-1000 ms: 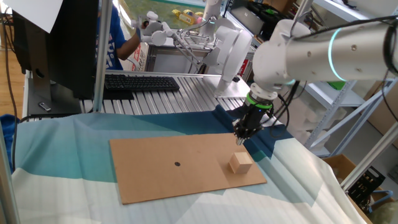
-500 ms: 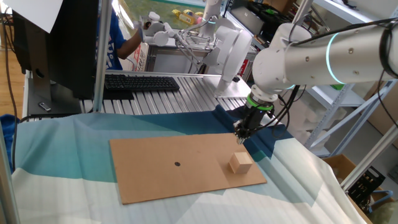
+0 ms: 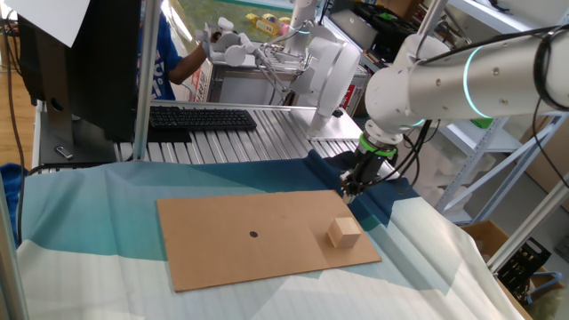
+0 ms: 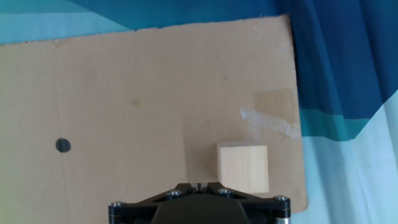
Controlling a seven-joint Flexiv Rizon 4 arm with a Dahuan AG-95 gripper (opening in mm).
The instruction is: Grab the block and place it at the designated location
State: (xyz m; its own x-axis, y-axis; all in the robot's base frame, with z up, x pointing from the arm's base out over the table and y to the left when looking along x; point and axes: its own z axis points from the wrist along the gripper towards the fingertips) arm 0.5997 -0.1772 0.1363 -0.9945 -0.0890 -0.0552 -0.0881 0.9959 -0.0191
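Shifted slightly right, the hand [image 3: 348,189] is held closed and empty beyond the wooden cube [image 3: 343,233], not yet grasped.

The claw [image 4: 199,185] fingertips are in view just above the hand view's bottom edge.

On the cardboard sheet [image 3: 222,258], the block [image 3: 343,233] lies right of the dot [image 3: 253,235], near the right edge.
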